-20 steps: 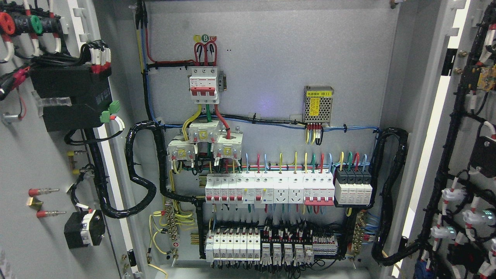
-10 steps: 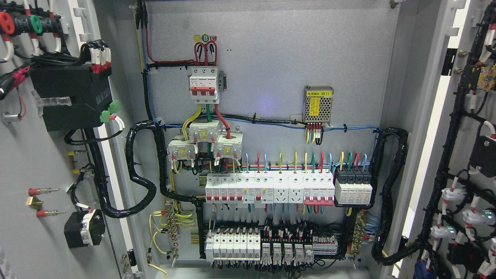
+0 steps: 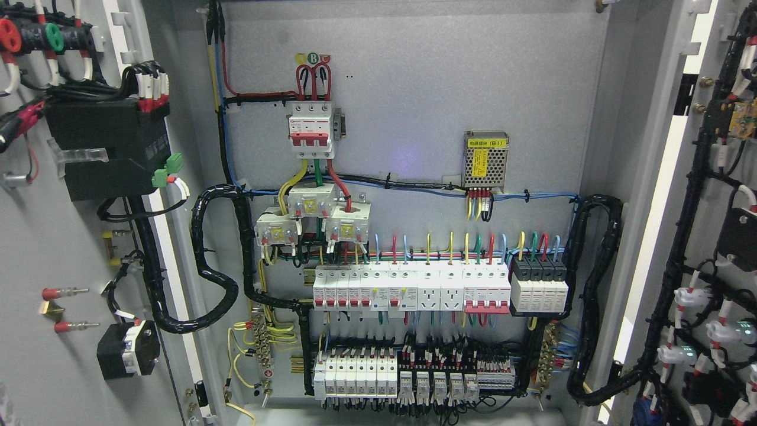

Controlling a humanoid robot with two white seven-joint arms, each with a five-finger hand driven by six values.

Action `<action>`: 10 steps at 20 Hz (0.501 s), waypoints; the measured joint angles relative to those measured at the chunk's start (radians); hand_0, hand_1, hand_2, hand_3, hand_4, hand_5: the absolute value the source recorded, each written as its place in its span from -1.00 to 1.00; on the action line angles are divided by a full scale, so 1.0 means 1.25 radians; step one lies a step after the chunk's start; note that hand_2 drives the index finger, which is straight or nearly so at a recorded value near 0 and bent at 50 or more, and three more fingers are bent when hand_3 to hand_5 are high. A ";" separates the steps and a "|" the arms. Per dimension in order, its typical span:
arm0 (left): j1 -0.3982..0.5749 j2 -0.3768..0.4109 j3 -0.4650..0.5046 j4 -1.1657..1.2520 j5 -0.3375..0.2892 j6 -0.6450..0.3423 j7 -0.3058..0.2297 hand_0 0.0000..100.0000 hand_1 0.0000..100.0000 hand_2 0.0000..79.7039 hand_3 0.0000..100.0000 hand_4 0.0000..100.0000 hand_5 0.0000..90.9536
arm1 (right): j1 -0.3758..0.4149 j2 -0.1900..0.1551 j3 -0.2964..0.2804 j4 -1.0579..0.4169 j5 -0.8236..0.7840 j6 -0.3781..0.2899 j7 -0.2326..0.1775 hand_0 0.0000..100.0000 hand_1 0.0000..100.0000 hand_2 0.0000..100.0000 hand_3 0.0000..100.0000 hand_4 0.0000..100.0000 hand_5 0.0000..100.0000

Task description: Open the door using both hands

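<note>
Both cabinet doors stand swung wide: left door (image 3: pixel 65 236) fills the left edge w/ its inner face showing, carrying a black module (image 3: pixel 109 148), red and green knobs at top, and a small black switch block (image 3: pixel 127 349) lower down; right door (image 3: pixel 715 236) fills the right edge, its inner face lined w/ a black wire harness (image 3: pixel 680 254) and white lamp backs. Between them the cabinet interior is fully exposed: grey backplate (image 3: pixel 414 77), red 3-pole breaker (image 3: pixel 311 130) up top, small mesh power supply (image 3: pixel 486 158) to its right, a row of white breakers (image 3: pixel 408 290) mid-height, terminal blocks (image 3: pixel 408 378) near the bottom. Neither hand nor arm is in view, so can't tell if the fingers are open or closed. Vs a second ago, almost nothing differs: the left door's fittings sit a hair further left, i.e. that door has drifted or been nudged very slightly more open; right door and interior look the same. Judgement: the opening itself looks done, both doors well clear of the frame, hands prob. already withdrawn or out at the door edges beyond the frame. What's left, if anything, is letting go and settling. Risk seems low; only the door-mounted harness loops near the hinges could snag if a door were pushed further.
</note>
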 measured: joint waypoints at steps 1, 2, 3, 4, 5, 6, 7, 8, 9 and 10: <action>0.015 0.002 -0.008 -0.031 0.000 0.002 0.001 -1.00 -1.00 -1.00 -1.00 -1.00 -1.00 | 0.001 -0.002 -0.005 0.001 0.000 0.000 -0.013 -0.23 -1.00 -1.00 -1.00 -1.00 -1.00; 0.029 0.004 -0.016 -0.064 0.000 0.003 0.002 -1.00 -1.00 -1.00 -1.00 -1.00 -1.00 | 0.002 -0.005 -0.009 0.002 0.000 0.000 -0.025 -0.23 -1.00 -1.00 -1.00 -1.00 -1.00; 0.044 0.006 -0.024 -0.096 0.001 0.004 0.003 -1.00 -1.00 -1.00 -1.00 -1.00 -1.00 | 0.003 -0.008 -0.013 0.002 0.000 0.000 -0.043 -0.23 -1.00 -1.00 -1.00 -1.00 -1.00; 0.060 0.007 -0.033 -0.130 0.001 0.004 0.004 -1.00 -1.00 -1.00 -1.00 -1.00 -1.00 | 0.005 -0.013 -0.017 0.003 0.000 -0.001 -0.063 -0.23 -1.00 -1.00 -1.00 -1.00 -1.00; 0.074 0.010 -0.042 -0.163 0.002 0.004 0.004 -1.00 -1.00 -1.00 -1.00 -1.00 -1.00 | 0.006 -0.019 -0.021 0.003 -0.001 -0.005 -0.082 -0.23 -1.00 -1.00 -1.00 -1.00 -1.00; 0.090 0.016 -0.051 -0.197 0.002 0.005 0.005 -1.00 -1.00 -1.00 -1.00 -1.00 -1.00 | 0.008 -0.025 -0.025 0.002 -0.001 -0.010 -0.101 -0.23 -1.00 -1.00 -1.00 -1.00 -1.00; 0.108 0.021 -0.062 -0.234 0.003 0.005 0.005 -1.00 -1.00 -1.00 -1.00 -1.00 -1.00 | 0.012 -0.031 -0.029 0.001 -0.001 -0.018 -0.115 -0.23 -1.00 -1.00 -1.00 -1.00 -1.00; 0.124 0.028 -0.071 -0.269 0.004 0.006 0.005 -1.00 -1.00 -1.00 -1.00 -1.00 -1.00 | 0.017 -0.036 -0.033 -0.001 -0.002 -0.025 -0.125 -0.23 -1.00 -1.00 -1.00 -1.00 -1.00; 0.143 0.034 -0.082 -0.305 0.004 0.007 0.006 -1.00 -1.00 -1.00 -1.00 -1.00 -1.00 | 0.024 -0.041 -0.037 -0.003 -0.002 -0.037 -0.131 -0.23 -1.00 -1.00 -1.00 -1.00 -1.00; 0.160 0.041 -0.091 -0.344 0.004 0.007 0.006 -1.00 -1.00 -1.00 -1.00 -1.00 -1.00 | 0.032 -0.048 -0.040 -0.007 -0.002 -0.047 -0.137 -0.23 -1.00 -1.00 -1.00 -1.00 -1.00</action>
